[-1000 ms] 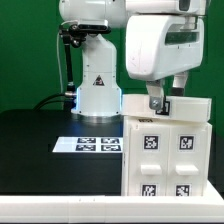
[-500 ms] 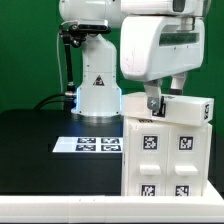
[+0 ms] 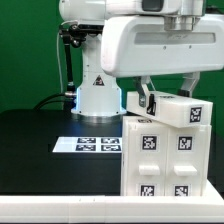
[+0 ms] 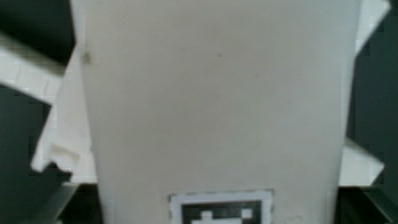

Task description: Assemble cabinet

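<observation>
The cabinet [image 3: 168,158] is a large white box at the exterior view's right. Its front shows four flat tags in a two-by-two grid, with two white handles between. My gripper [image 3: 166,97] is just above the cabinet's top, shut on a white tagged top piece [image 3: 182,111], which sits level but turned askew on the cabinet. One dark finger [image 3: 146,101] shows at the piece's left end. In the wrist view the white piece [image 4: 205,100] fills most of the frame, with a black tag [image 4: 224,209] at its near end. My dark fingertips show at the bottom left and right there.
The marker board [image 3: 86,144] lies flat on the black table [image 3: 40,150] to the exterior view's left of the cabinet. The arm's white base [image 3: 97,92] stands behind it, with a green wall at the back.
The wrist has turned. The white top piece has turned with the hand, staying level.
</observation>
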Controlling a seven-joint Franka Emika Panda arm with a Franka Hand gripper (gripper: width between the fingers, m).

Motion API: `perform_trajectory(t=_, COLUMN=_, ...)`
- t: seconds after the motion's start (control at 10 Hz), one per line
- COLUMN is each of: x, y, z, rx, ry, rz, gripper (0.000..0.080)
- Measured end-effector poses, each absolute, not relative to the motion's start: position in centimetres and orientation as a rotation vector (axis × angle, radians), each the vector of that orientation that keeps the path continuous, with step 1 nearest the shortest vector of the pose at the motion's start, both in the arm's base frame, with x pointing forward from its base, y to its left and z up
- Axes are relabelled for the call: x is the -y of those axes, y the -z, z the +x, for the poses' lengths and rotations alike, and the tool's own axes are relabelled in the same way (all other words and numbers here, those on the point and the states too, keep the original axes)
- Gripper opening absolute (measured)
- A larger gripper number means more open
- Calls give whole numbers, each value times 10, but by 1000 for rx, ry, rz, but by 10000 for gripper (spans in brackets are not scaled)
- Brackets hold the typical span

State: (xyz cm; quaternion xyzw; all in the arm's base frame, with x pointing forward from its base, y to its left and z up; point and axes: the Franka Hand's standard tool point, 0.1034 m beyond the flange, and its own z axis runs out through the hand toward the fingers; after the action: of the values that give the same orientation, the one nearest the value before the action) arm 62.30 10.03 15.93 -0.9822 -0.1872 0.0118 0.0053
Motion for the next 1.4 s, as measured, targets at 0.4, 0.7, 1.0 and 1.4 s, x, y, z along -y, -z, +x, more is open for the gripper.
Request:
perform_trajectory(t=0.4, x=-100, y=-157, z=623, rx=-101, ry=-47, rz=-3109, gripper=553)
perform_trajectory(t=0.7, x=-101, y=-157, z=623, rx=-438, ry=-52, rz=-3082, gripper=553)
perform_trajectory(t=1.0, x=-103, y=-155, z=625, rx=-1359, ry=-38, rz=-2732, gripper=553)
perform_trajectory(t=1.4, x=-103, y=-155, z=626, rx=-1647, ry=-45, rz=-2562, gripper=553)
